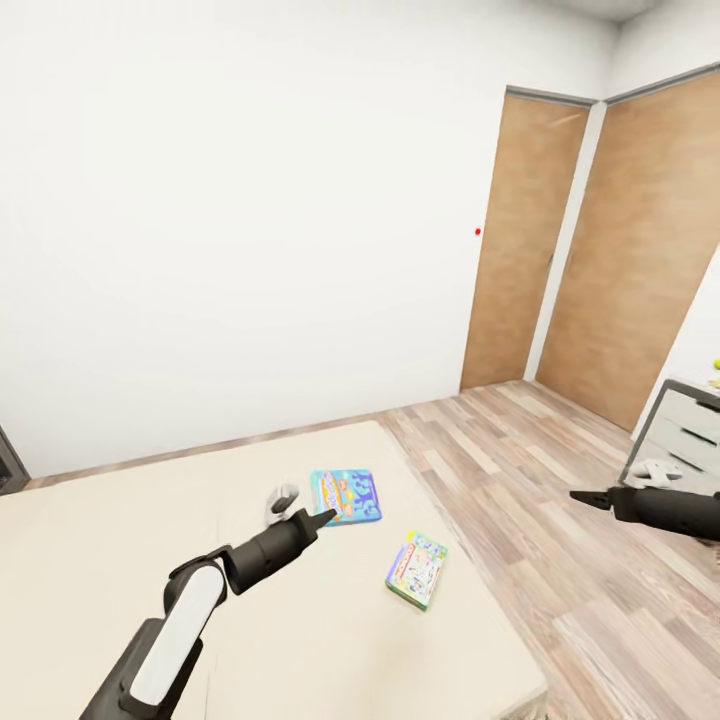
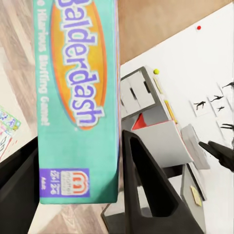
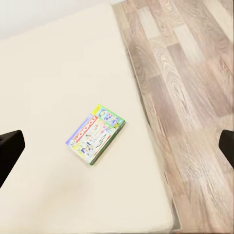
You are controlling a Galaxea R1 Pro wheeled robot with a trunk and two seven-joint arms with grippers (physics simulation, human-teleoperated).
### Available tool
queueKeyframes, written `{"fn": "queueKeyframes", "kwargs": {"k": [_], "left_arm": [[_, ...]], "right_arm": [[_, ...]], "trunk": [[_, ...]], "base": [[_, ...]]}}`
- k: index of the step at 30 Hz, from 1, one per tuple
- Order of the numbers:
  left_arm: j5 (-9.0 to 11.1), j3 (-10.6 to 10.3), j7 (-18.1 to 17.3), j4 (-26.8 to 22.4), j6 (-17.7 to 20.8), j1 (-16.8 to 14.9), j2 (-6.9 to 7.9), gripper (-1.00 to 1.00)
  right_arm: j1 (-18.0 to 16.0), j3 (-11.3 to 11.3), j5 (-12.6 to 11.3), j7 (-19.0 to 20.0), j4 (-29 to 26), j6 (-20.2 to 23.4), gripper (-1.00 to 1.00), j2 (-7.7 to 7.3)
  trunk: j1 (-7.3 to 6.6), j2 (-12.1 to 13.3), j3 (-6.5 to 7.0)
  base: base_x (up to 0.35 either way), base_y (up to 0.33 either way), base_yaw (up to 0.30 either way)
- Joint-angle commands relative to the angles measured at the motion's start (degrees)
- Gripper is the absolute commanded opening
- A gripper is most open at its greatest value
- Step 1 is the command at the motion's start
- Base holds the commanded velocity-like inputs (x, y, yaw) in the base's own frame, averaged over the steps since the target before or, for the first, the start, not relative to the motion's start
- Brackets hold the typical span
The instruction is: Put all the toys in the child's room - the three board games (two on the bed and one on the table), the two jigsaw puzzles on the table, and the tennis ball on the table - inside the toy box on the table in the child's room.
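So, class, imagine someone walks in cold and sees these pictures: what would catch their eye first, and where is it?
Two colourful board games: the blue Balderdash box held up in the left gripper, and the pale green-white box on the plain cream bed, near the edge by the wood floor. In the left wrist view the Balderdash box sits between the fingers. A tiny red button dots the bare white wall beside the brown doors.

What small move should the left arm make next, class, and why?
Probably carry the blue Balderdash box on toward the toy box: in the left wrist view it is gripped between the fingers, and the box is held above the bed.
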Motion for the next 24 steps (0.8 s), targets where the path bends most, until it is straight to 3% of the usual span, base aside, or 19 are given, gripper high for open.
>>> {"fn": "queueKeyframes", "kwargs": {"k": [1,6,9,19,24], "left_arm": [[0.3,0.0,0.0,0.9,0.6,-1.5,0.00,-1.00],[0.9,0.2,0.4,6.3,1.9,-8.5,-0.22,-1.00],[1.0,0.2,0.6,9.6,2.2,-12.1,-1.09,-1.00],[0.8,0.1,1.5,17.0,2.4,-17.1,-3.89,-1.00],[0.8,0.1,2.1,18.4,2.4,-17.7,-4.21,-1.00]], "right_arm": [[-0.1,0.0,-0.4,-0.1,0.0,0.4,1.00,0.03],[-0.4,0.2,-0.4,-0.5,0.4,1.4,1.00,0.14],[-0.5,0.2,-0.3,-0.9,0.5,2.1,1.00,0.18],[-0.1,0.6,-0.3,-1.6,0.6,2.7,1.00,0.35],[-0.4,0.9,0.6,-5.6,2.8,2.7,1.00,2.66]], "trunk": [[-0.22,0.4,0.16],[-1.32,2.4,1.33],[-1.98,3.6,2.02],[-4.17,7.6,4.33],[-5.27,9.6,5.46]], "base": [[0.000,0.000,-0.234],[0.000,0.000,-0.234],[0.000,0.000,-0.233],[0.000,0.000,-0.186],[0.000,0.000,-0.139]]}}
